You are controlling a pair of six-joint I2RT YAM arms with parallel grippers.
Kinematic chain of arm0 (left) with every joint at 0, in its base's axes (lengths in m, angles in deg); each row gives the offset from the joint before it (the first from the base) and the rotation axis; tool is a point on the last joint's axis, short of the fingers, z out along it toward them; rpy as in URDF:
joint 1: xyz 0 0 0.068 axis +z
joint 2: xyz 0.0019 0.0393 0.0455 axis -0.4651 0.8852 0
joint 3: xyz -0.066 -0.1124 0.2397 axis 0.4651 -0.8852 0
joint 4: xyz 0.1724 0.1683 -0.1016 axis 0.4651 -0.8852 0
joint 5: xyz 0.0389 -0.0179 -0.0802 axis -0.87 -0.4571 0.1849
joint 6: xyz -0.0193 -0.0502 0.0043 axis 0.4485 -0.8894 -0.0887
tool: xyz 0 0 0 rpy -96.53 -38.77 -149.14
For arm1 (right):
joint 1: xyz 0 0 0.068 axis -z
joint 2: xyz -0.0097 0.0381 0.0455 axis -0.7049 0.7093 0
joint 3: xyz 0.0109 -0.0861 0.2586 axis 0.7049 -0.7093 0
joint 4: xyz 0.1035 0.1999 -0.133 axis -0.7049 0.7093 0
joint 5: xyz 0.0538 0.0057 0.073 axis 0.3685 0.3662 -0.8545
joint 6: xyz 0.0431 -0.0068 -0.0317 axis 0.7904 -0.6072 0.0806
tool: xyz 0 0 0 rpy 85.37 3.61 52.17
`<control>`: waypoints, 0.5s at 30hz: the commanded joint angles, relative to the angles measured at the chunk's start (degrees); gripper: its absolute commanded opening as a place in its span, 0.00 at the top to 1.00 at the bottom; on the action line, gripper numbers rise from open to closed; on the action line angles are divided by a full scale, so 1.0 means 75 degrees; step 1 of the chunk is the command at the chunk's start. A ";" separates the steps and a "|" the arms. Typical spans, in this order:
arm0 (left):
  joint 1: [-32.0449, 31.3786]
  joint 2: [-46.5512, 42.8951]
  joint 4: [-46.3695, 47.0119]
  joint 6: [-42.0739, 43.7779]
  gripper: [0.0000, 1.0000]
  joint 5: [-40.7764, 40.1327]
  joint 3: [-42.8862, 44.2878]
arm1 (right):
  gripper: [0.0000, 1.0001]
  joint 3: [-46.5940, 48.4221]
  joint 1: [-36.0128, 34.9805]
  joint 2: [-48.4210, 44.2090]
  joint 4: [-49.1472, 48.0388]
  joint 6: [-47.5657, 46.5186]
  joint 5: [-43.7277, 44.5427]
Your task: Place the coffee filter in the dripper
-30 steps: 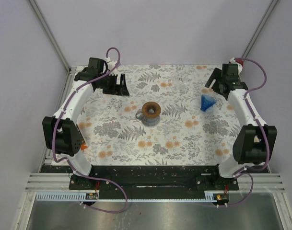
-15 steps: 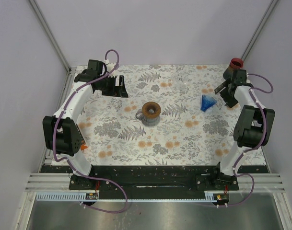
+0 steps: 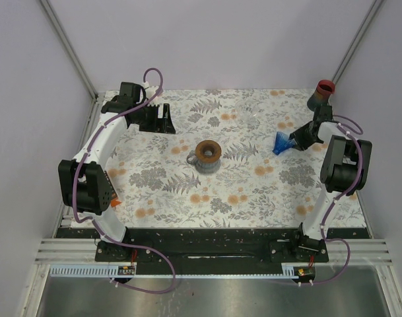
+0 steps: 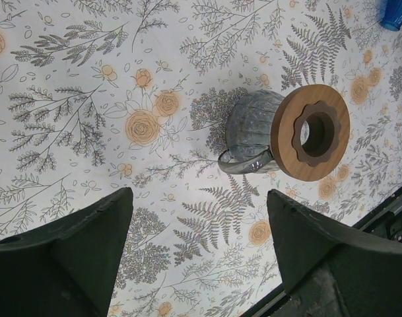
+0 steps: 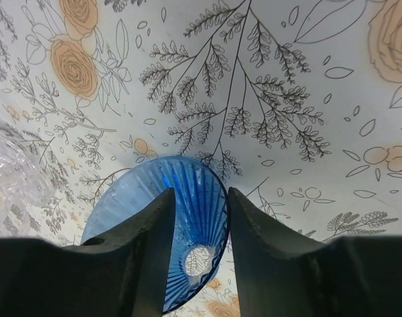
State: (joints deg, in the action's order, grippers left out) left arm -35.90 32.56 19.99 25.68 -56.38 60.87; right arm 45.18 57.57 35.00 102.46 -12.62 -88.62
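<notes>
Right gripper (image 5: 199, 191) straddles the wide rim of the blue ribbed filter cone (image 5: 195, 221), jaws narrowly apart; I can't tell if they pinch it. Cone (image 3: 280, 142) lies tipped near the desk's right edge, wide rim toward the wrist. Dripper mug with wooden ring (image 3: 207, 155) sits mid-desk, well left of it. Left gripper (image 4: 199, 195), spread wide, hangs near the far-left corner, so I judge the right arm nearer.

Left end effector (image 4: 197, 198), jaws wide apart
</notes>
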 commanded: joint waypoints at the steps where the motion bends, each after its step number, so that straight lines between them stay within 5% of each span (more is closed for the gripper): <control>1: 0.0048 -0.0017 0.0281 0.0014 0.15 0.0086 0.0073 | 0.62 -0.0265 -0.0025 -0.0335 -0.0551 0.0099 -0.0714; 4: 0.0060 -0.0029 0.0258 0.0026 0.15 0.0074 0.0073 | 0.90 -0.0418 -0.0025 -0.0451 -0.0762 0.0052 -0.1020; 6: 0.0072 -0.0041 0.0281 0.0049 0.15 0.0074 0.0061 | 0.98 -0.0442 -0.0025 -0.0603 -0.0774 0.0006 -0.1067; 11: 0.0095 -0.0041 0.0258 0.0108 0.15 0.0074 0.0084 | 1.00 -0.0407 -0.0223 -0.1656 -0.0904 -0.0567 -0.0893; 15: 0.0107 -0.0006 0.0188 0.0178 0.15 0.0063 0.0154 | 1.00 0.0026 -0.1287 -0.2489 -0.0541 -0.1983 0.0499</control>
State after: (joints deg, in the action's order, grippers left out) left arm -35.51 32.56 19.97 25.79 -56.38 60.87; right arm 41.02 55.72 25.96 99.14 -16.91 -92.78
